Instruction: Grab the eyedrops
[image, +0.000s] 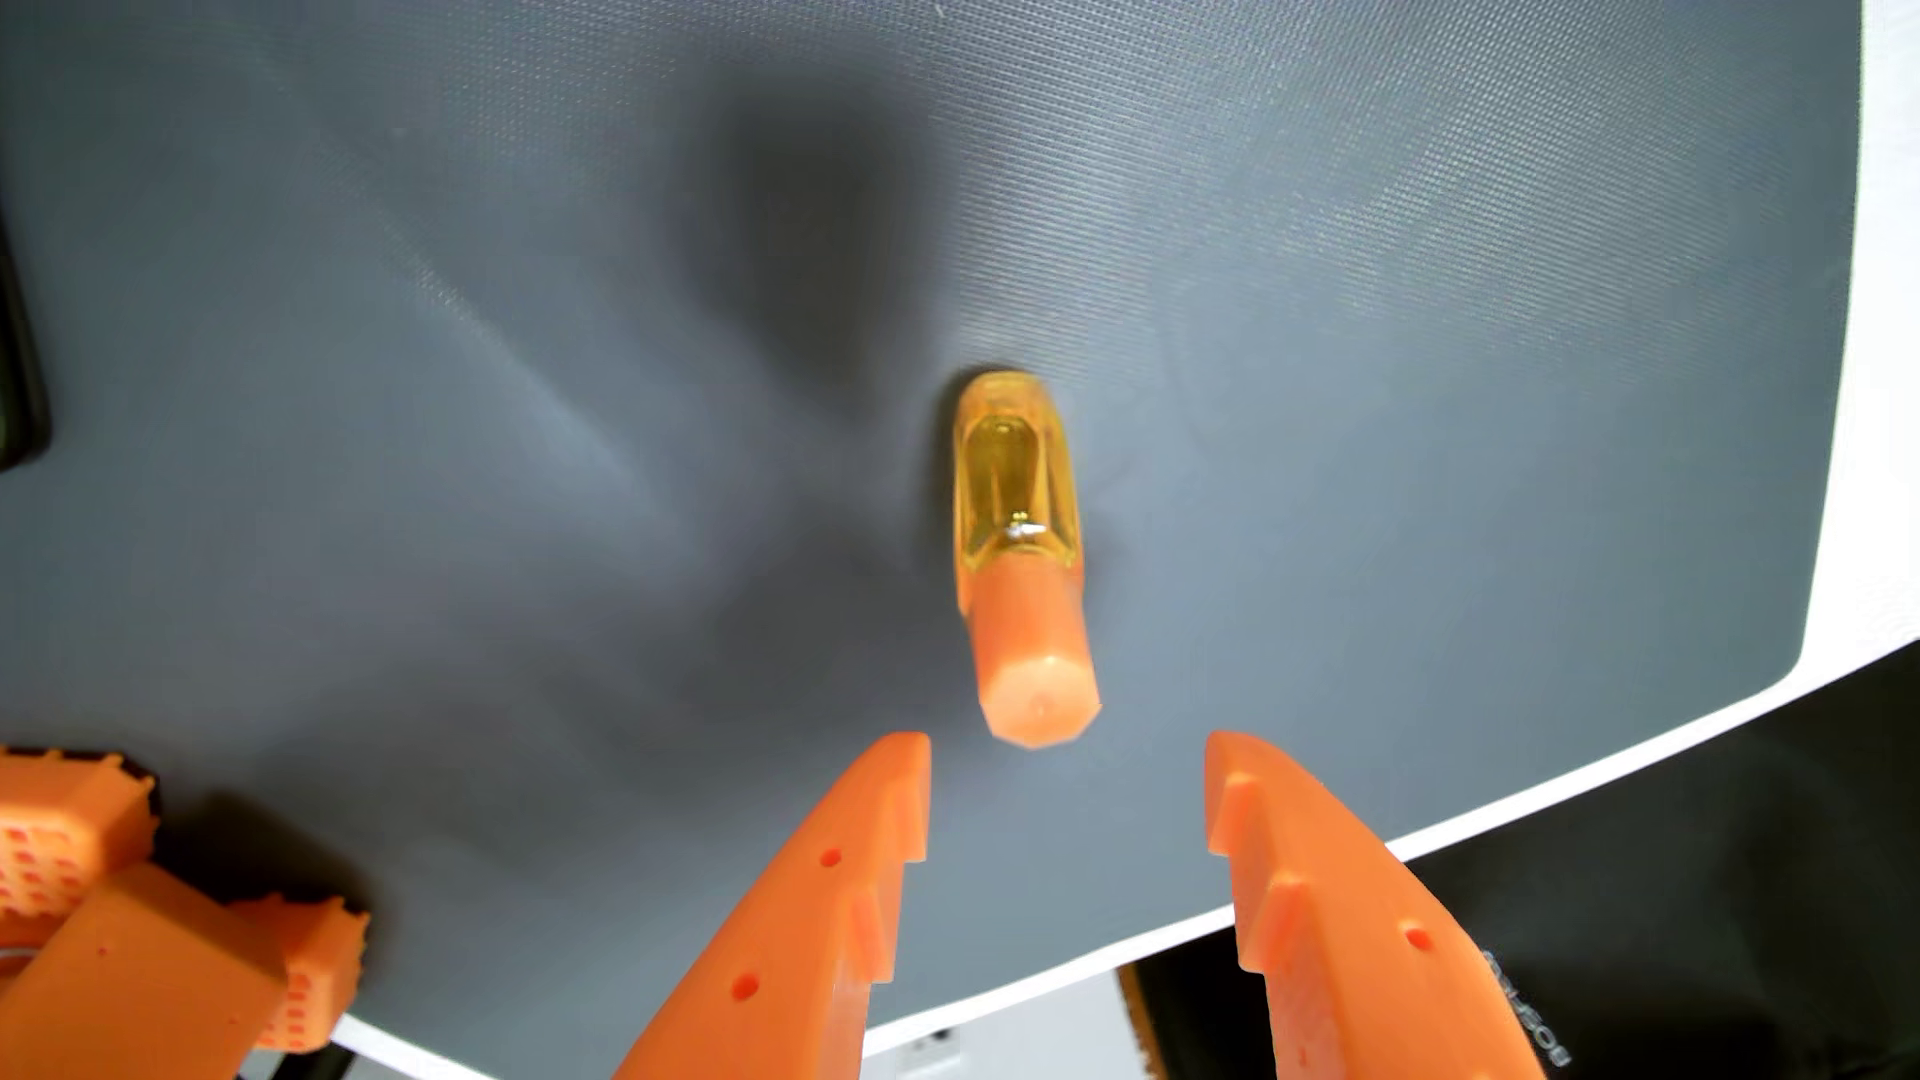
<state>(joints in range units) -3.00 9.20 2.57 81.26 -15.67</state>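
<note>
A grey textured mat is seen across most of the wrist view, its white border running along the 3 to 6 o'clock edges. The table beneath is glimpsed only as a pale sliver near 6 o'clock. A black item with partly legible, unreadable lettering is cut off at 4 o'clock. A dark object is clipped by the frame at 9 o'clock; what it is cannot be made out. Orange printed arm parts are cropped at 8 o'clock.

The gripper is entered from 6 o'clock, with two orange fingers spread apart, nothing between them, their bases cut off by the bottom edge. The eyedrops are seen just right of centre, at 12 o'clock from the fingertips: a small amber translucent bottle with an orange cap, cap end pointed toward the gripper, close to the tips but apart from them. Yellowish liquid is seen inside the bottle; the level is hard to judge. The cap end is slightly blurred. Whether the bottle stands or lies cannot be told from this angle.
</note>
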